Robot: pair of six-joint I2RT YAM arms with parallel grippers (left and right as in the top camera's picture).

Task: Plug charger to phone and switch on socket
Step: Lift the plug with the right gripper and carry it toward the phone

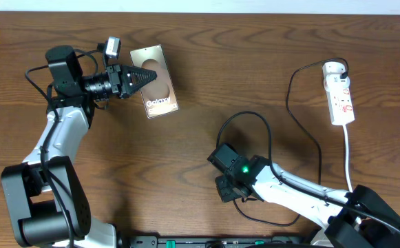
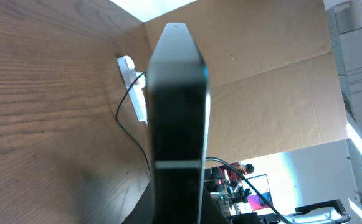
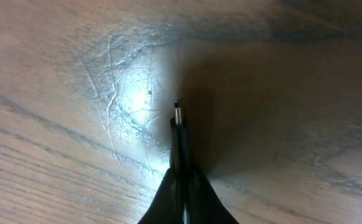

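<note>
Right claw pinches charger, left claw phone, socket well apart.

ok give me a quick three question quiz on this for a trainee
1. True or false: the left gripper holds the phone.
2. What does the right gripper pinch? A phone, B charger, C nothing.
3. Fill in: the socket lies on the robot's ___ side.
Key: 1 true; 2 B; 3 right.
</note>
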